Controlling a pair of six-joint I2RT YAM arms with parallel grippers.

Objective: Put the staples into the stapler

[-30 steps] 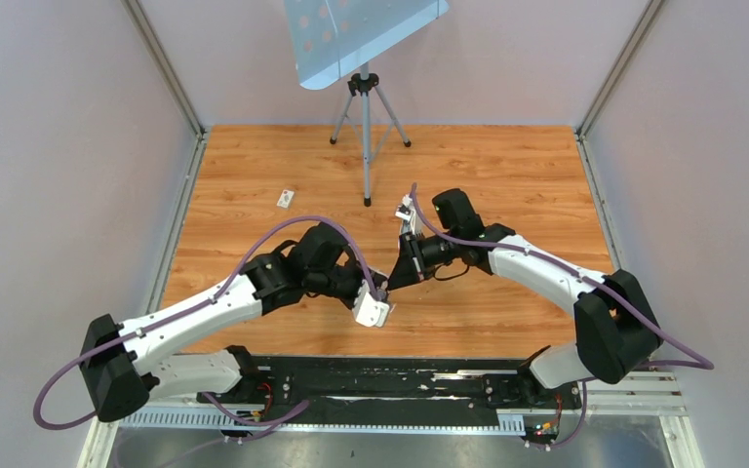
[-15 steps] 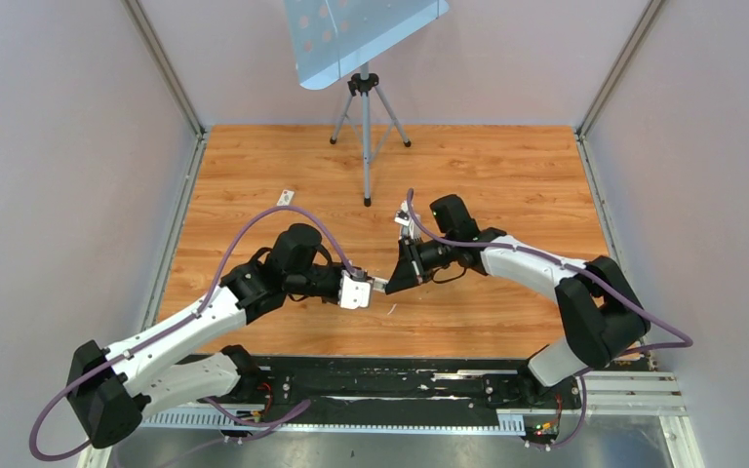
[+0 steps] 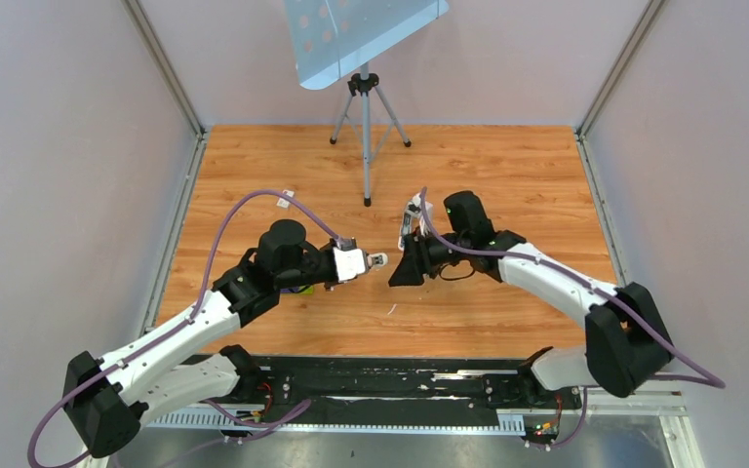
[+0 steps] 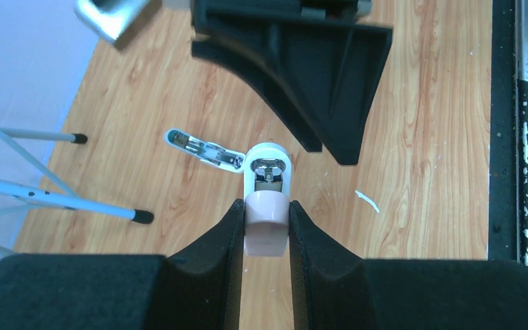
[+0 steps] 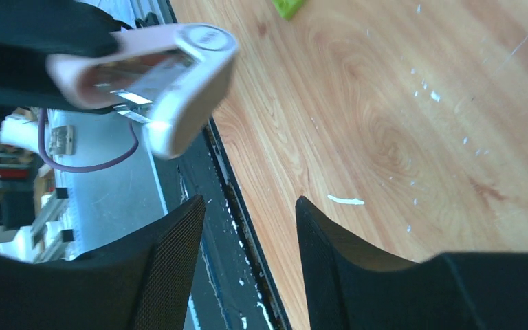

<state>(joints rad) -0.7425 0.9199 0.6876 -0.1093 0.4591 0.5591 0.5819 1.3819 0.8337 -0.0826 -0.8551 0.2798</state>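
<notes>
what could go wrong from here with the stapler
The left gripper pinches the stapler only by its pink end, so a nudge may tilt it or make it slip. The right gripper hangs open and empty close in front; moving in, it might knock the open stapler. A white sliver lies on the table; if that is a staple strip, it would need picking up.

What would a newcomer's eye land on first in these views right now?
The pale pink mini stapler, flipped open and clamped in the left gripper over mid-table. Facing it, apart, the right gripper stands open and empty. A tripod music stand rises at the far edge.
</notes>
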